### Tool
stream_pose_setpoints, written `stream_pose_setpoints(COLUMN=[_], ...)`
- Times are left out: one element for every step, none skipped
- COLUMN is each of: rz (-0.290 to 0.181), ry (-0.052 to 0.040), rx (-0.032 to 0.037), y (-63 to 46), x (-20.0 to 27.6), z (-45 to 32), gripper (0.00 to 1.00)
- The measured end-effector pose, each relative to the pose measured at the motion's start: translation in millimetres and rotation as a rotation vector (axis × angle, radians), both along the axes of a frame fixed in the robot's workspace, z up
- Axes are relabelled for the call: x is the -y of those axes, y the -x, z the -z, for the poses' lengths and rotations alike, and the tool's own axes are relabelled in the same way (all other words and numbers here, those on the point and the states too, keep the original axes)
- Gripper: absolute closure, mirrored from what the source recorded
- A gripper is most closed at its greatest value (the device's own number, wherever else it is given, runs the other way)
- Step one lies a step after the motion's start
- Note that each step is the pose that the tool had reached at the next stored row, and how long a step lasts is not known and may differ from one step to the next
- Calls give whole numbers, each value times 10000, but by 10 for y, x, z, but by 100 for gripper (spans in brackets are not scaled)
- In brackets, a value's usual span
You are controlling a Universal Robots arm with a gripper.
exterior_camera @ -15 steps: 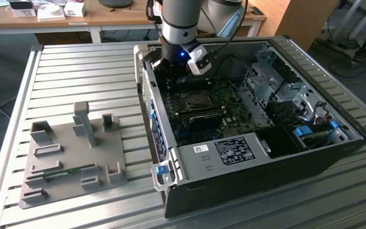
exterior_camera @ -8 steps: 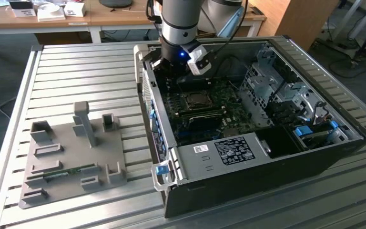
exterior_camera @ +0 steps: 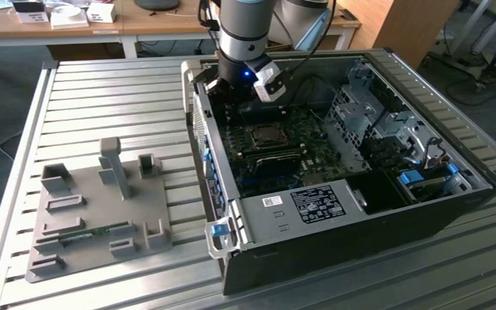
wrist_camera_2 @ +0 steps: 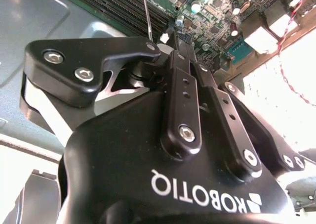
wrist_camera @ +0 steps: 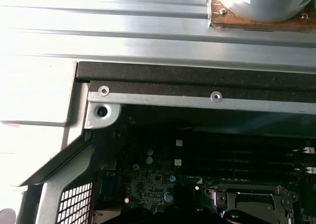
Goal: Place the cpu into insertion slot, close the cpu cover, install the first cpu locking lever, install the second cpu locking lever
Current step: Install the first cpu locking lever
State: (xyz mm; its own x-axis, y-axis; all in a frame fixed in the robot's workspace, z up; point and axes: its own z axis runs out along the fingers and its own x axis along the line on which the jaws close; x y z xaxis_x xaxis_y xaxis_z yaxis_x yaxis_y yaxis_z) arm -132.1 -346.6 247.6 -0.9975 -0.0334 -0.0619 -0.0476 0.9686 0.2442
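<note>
Hand [wrist_camera_2: 174, 43] hanging inside case [exterior_camera: 343, 239], fingers looking pressed together. Thin metal rod [wrist_camera_2: 146, 11] sticking up right at tips, guessing that's a locking lever. Cover [wrist_camera: 237, 190] looking flat over slot [exterior_camera: 265, 134]. Cpu probably sitting underneath, can't confirm. Levers looking like what's left.

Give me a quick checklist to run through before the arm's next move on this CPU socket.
1. tool inside the computer case, over the motherboard: ok.
2. cpu cover lying flat over the insertion slot: looks ok.
3. cpu seated under it: cannot tell.
4. locking levers latched: cannot tell.
5. grey fixture tray apart from the arm: ok.
</note>
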Motion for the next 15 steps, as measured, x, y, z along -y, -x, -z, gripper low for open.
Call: stream_pose_setpoints(rz=[-1,-1,-1,0,0,0,0,0,0,0,0,-1,0,0,0], ry=[-4,-8,-11,-15,-19,-25,-30,-36,-41,-46,-51,-55,-59,-61,-64], rx=[0,0,-1,-1,-1,-1,-1,0,-1,0,-1,0,0,0,0], y=[-3,-9,-15,-22,-30,-38,-49,-62,-75,-89,-103,-119,-135,-153,-174], x=[0,0,0,0,0,0,0,0,0,0,0,0,0,0,0], z=[0,1,0,0,0,1,1,1,1,1,1,1,1,1,1], gripper=[89,89,89,89,89,89,89,89,89,89,89,89,89,89,89])
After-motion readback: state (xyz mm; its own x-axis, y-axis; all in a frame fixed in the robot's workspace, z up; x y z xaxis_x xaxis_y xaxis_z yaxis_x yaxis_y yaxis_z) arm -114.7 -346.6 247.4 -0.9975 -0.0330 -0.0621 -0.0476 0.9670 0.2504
